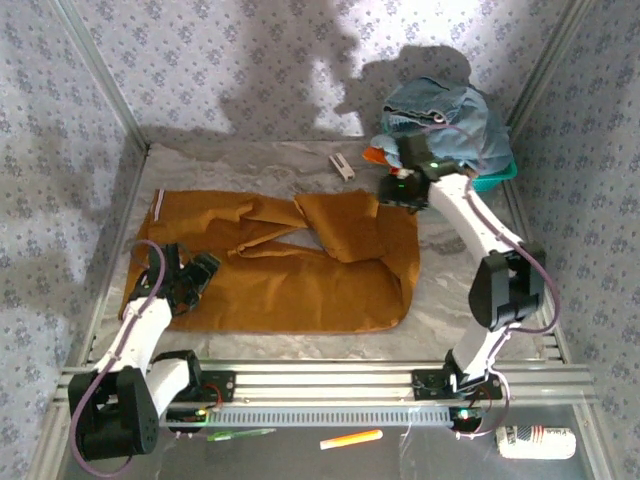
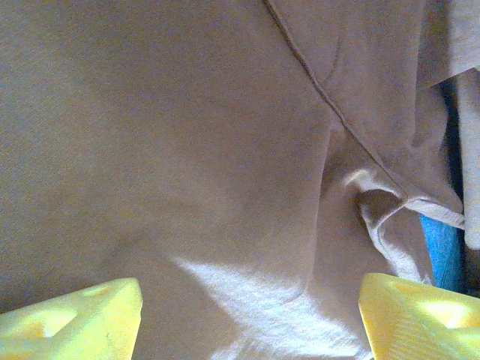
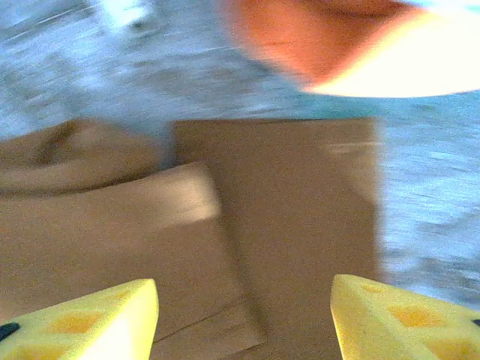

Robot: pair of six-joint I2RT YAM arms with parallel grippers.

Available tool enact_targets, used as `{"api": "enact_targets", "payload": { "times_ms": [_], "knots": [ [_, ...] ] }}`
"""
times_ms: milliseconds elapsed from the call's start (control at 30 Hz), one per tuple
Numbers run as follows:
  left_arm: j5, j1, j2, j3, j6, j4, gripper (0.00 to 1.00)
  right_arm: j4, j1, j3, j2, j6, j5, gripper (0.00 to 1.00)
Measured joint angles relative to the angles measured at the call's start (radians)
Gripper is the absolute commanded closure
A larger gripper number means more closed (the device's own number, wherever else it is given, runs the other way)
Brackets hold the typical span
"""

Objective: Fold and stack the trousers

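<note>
The mustard trousers (image 1: 300, 280) lie spread across the table, folded over on the right side, with a pale striped waistband end (image 1: 158, 203) at the far left. My left gripper (image 1: 190, 278) hovers low over their left part, jaws open, plain cloth (image 2: 187, 150) and a seam below its yellow fingers (image 2: 82, 319). My right gripper (image 1: 398, 192) is above the trousers' far right corner, open, nothing between its fingers (image 3: 97, 319). In the right wrist view the folded leg ends (image 3: 285, 217) lie flat beneath it.
A light blue denim garment (image 1: 440, 120) is heaped in a teal bin (image 1: 495, 180) at the back right, with an orange cloth (image 1: 375, 154) beside it. A small pale clip (image 1: 343, 166) lies on the table behind the trousers. Metal frame rails border the table.
</note>
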Motion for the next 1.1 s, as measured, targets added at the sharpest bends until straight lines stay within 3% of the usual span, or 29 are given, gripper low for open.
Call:
{"api": "enact_targets", "payload": {
  "times_ms": [100, 467, 500, 633, 700, 967, 1100],
  "knots": [
    [0.011, 0.0, 0.021, 0.0, -0.003, 0.018, 0.24, 0.054, -0.094, -0.104, 0.016, 0.033, -0.011, 0.33],
    [0.027, 0.0, 0.045, -0.012, -0.003, 0.051, 0.24, 0.203, -0.141, -0.305, 0.138, 0.098, -0.144, 0.41],
    [0.029, 0.0, 0.045, -0.013, -0.003, 0.052, 0.24, 0.227, -0.143, -0.323, 0.142, 0.098, -0.158, 0.45],
    [0.03, 0.0, 0.045, -0.014, -0.003, 0.053, 0.24, 0.283, -0.171, -0.38, 0.127, 0.098, -0.194, 0.89],
    [0.03, 0.0, 0.045, -0.014, -0.003, 0.053, 0.24, 0.292, -0.19, -0.401, 0.121, 0.103, -0.196, 1.0],
    [0.041, 0.0, 0.045, -0.014, -0.003, 0.072, 0.27, 0.312, -0.22, -0.499, -0.027, 0.117, -0.188, 1.0],
    [0.049, 0.0, 0.045, -0.014, -0.005, 0.08, 0.28, 0.323, -0.294, -0.571, -0.174, 0.134, -0.159, 1.0]
  ]
}}
